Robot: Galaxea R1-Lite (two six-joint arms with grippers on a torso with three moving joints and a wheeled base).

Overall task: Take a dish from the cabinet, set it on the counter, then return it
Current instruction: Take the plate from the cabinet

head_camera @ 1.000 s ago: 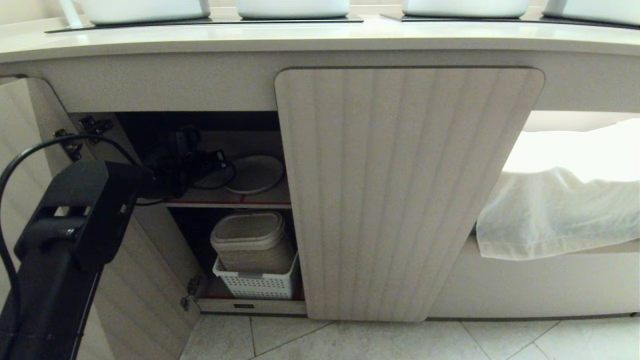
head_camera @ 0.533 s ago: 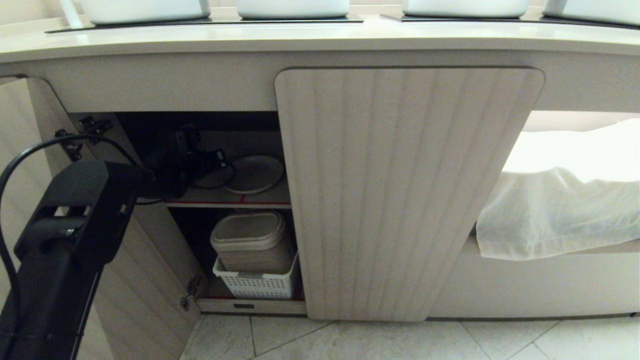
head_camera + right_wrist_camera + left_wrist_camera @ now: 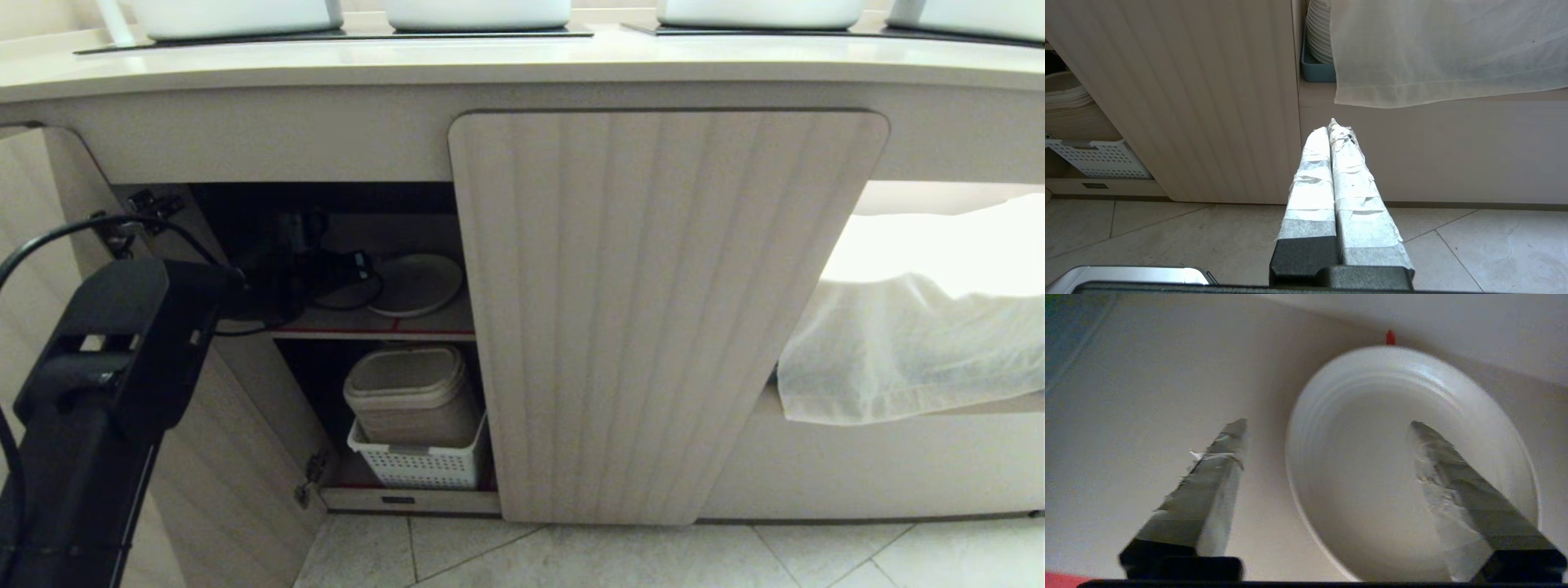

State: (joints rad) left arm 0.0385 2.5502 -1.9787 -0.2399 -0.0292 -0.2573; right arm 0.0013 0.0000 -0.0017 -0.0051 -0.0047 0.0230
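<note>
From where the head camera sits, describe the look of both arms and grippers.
The left arm is boxy matte black, with a black cable looping beside it. The left gripper has long tapering dark fingers with pale worn tape. The right gripper has black bases and fingers wrapped in white tape.

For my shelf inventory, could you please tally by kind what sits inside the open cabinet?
Off-white plate on upper shelf: 1
White perforated basket on lower shelf: 1
Beige stack in the basket: 1
Total: 3

Off-white dish [image 3: 1372, 457], fluted beige cabinet [image 3: 661, 310]
</note>
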